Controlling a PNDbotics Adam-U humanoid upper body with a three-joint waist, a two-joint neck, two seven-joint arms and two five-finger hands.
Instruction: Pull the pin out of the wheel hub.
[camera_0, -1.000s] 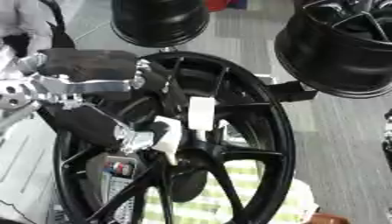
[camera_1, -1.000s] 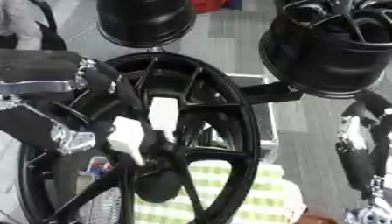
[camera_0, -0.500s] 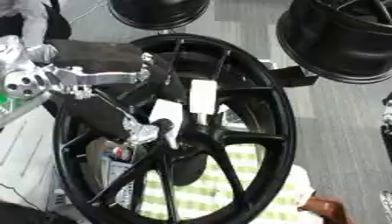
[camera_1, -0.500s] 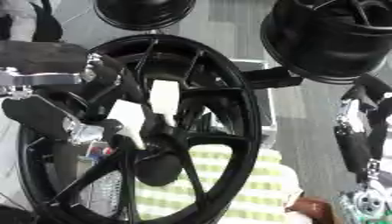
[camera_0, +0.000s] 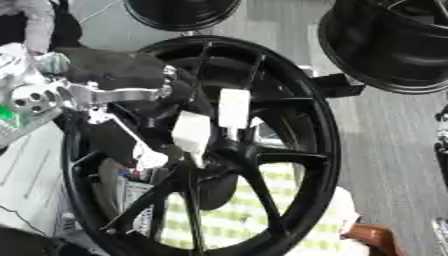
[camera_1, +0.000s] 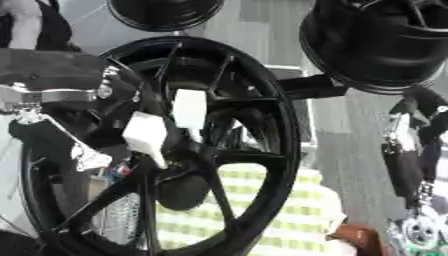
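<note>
The black wheel (camera_0: 210, 145) fills about as much of both views as a second ago. The left arm has reached further into the spokes; its left hand (camera_0: 153, 157) sits beside the hub (camera_0: 206, 150), fingers too hidden to tell whether they grip anything. White tabs (camera_0: 191, 132) stand at the hub; the pin itself cannot be made out, so extraction looks not yet done. Only the right eye view shows the right hand (camera_1: 407, 145) hanging idle, fingers relaxed, at the right edge.
</note>
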